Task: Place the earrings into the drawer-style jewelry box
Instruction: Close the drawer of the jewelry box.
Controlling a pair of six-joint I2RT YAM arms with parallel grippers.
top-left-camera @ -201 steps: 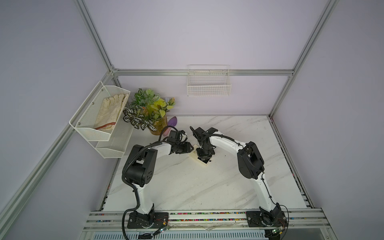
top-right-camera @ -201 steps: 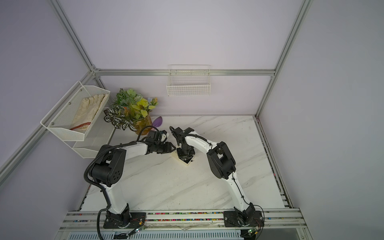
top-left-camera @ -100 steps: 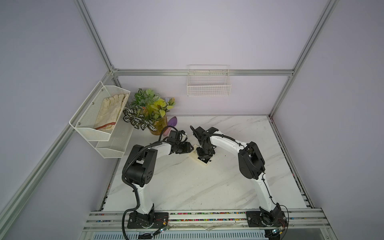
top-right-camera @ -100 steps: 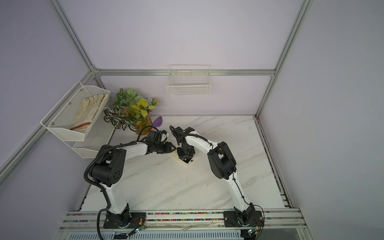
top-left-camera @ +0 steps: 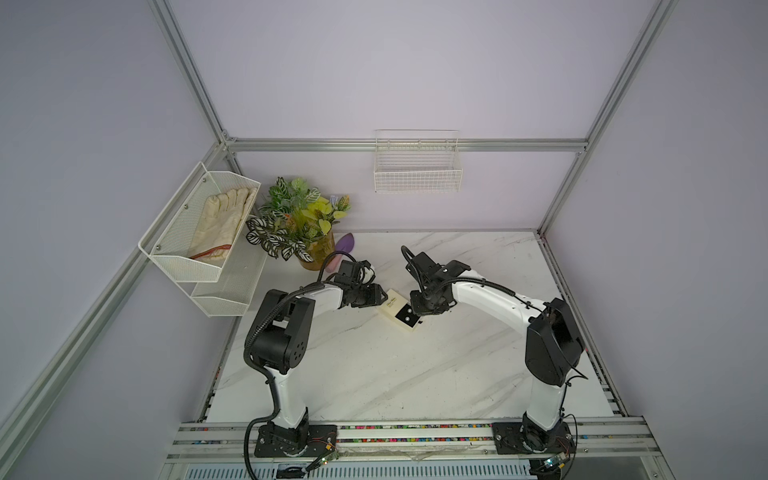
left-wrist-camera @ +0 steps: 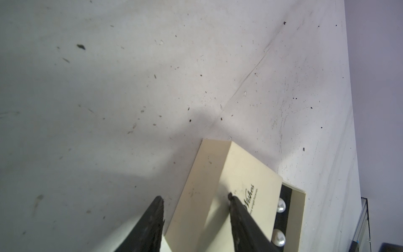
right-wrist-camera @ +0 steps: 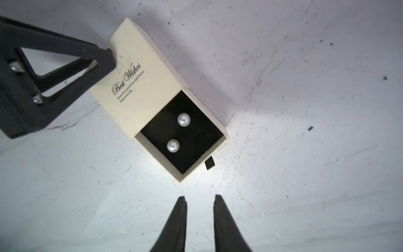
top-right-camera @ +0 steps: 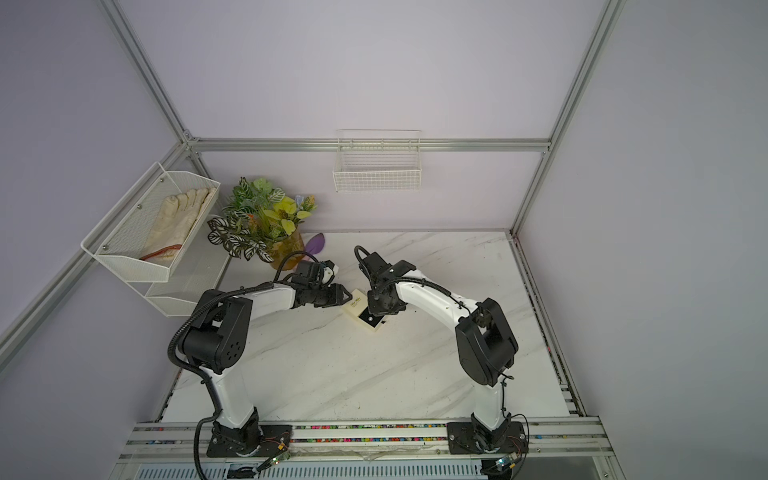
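The right fingers (right-wrist-camera: 178, 218) were seen w/ only a narrow gap btw. the tips. Nothing was held, and they were placed over bare counter (top-left-camera: 374, 374), just short of the drawer's open end. The left fingers (left-wrist-camera: 242, 218) were set wider apart. One tip was laid on the lid of the jewelry box (right-wrist-camera: 135, 87) near its closed end and the other was just beside the box wall; no clamping grip could be made out. The tray was found pulled partway out. Both earrings (right-wrist-camera: 183, 120) were lodged side by side in its black lining, not touching each other. The pull tab (right-wrist-camera: 209, 163) was seen at the tray's front edge. The counter was white, marble-look w/ grey veins, and was specked and scuffed in the wrist views. Lilac walls were framed by aluminium rails. A wire basket (top-left-camera: 417, 174) was hung on the back wall and a mesh shelf (top-left-camera: 183, 262) w/ a glove (top-left-camera: 220, 220) on the side wall. A potted plant (top-left-camera: 299, 224) was stood in the far corner.
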